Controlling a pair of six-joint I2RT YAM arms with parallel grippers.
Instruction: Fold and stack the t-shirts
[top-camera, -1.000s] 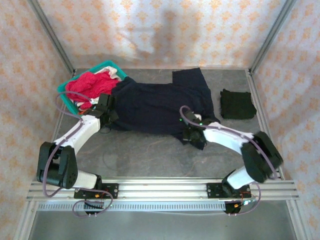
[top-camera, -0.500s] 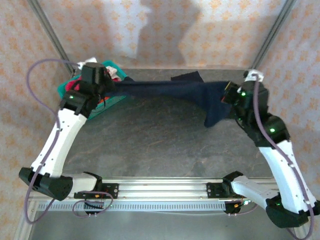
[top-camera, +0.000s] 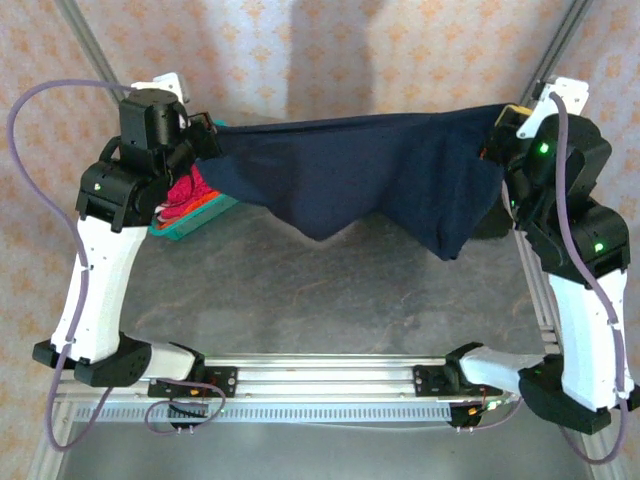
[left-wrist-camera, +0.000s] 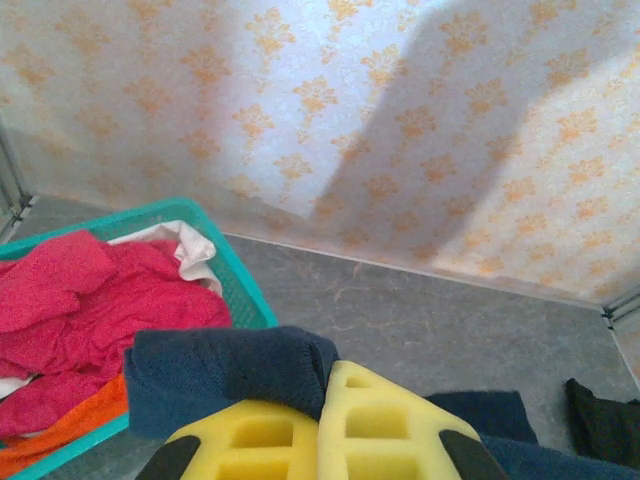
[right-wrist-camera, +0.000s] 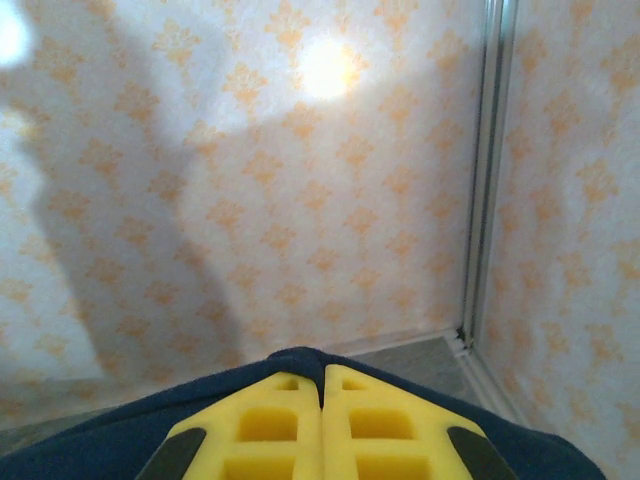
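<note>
The large dark navy t-shirt (top-camera: 360, 175) hangs stretched in the air between both grippers, its lower edge drooping in two points above the table. My left gripper (top-camera: 205, 135) is shut on one upper corner, and in the left wrist view the cloth (left-wrist-camera: 220, 375) bunches between the yellow fingers of that gripper (left-wrist-camera: 330, 368). At the other corner my right gripper (top-camera: 497, 125) is shut too, with the navy hem (right-wrist-camera: 300, 356) wrapped over that gripper's tips (right-wrist-camera: 322, 372). A black t-shirt (left-wrist-camera: 603, 420) lies on the table at the right.
The teal basket (left-wrist-camera: 240, 270) sits at the back left under the left arm, holding magenta-red (left-wrist-camera: 100, 300), orange (left-wrist-camera: 60, 432) and white (left-wrist-camera: 190, 250) shirts. Patterned walls and metal corner posts (right-wrist-camera: 487, 170) close in the back and sides. Grey tabletop (top-camera: 330, 290) lies below the hanging shirt.
Both arms have lifted the navy shirt off the table, moved back and up, and spread it wide between them. Both grippers stayed shut on it.
</note>
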